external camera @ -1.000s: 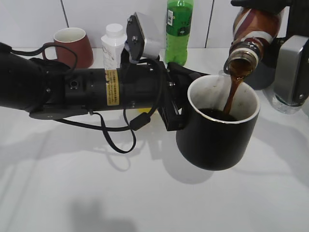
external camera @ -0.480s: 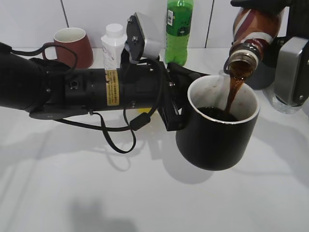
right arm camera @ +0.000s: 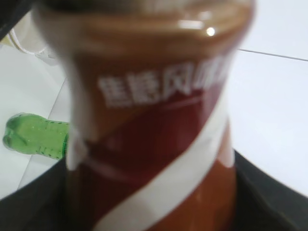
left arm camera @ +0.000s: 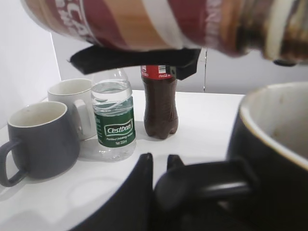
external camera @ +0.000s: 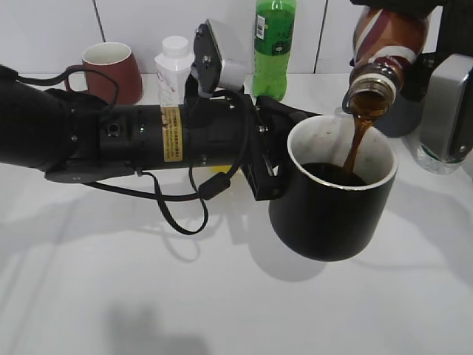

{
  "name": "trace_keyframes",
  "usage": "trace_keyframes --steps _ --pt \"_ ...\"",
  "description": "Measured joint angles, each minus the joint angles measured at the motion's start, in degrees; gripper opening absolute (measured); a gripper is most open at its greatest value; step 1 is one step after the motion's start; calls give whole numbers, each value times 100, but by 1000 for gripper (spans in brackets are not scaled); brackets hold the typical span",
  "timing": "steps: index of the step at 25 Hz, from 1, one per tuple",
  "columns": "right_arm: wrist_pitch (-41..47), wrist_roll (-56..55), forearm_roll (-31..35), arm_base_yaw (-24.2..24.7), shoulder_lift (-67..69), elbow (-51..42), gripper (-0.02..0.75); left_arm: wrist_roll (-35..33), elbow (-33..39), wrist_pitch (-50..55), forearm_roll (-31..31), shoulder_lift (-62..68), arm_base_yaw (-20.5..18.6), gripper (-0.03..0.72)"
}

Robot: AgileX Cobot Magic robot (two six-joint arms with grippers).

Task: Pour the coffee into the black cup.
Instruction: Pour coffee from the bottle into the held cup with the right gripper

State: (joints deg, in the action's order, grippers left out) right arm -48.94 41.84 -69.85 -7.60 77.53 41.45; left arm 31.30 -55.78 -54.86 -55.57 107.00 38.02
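Observation:
The glossy black cup (external camera: 332, 214) hangs tilted above the table, and my left gripper (external camera: 270, 159) is shut on its handle (left arm camera: 207, 185). In the left wrist view the fingers (left arm camera: 144, 166) pinch that handle beside the cup's wall (left arm camera: 274, 159). At the top right my right gripper (external camera: 399, 6) is shut on the coffee bottle (external camera: 384, 44), which is tipped mouth down. A brown stream of coffee (external camera: 357, 140) falls from the neck into the cup, where dark liquid has pooled. The bottle's label (right arm camera: 154, 120) fills the right wrist view.
Along the back wall stand a dark red mug (external camera: 114, 70), a white-capped bottle (external camera: 174, 66) and a green soda bottle (external camera: 275, 44). The left wrist view shows a grey mug (left arm camera: 38, 139), a white mug (left arm camera: 72, 103), a water bottle (left arm camera: 113, 115) and a cola bottle (left arm camera: 160, 103).
The coffee bottle has shifted slightly up and to the left while the stream keeps running into the cup. The left arm and the cup have not moved.

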Motion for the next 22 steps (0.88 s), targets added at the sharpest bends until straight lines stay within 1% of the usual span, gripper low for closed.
trace_keyframes --steps 19,22 --pt "-60 -8 11 0 -14 0 527 0 0 0 0 0 0 53" --pt "-65 -232 11 0 -14 0 527 0 0 0 0 0 0 53"
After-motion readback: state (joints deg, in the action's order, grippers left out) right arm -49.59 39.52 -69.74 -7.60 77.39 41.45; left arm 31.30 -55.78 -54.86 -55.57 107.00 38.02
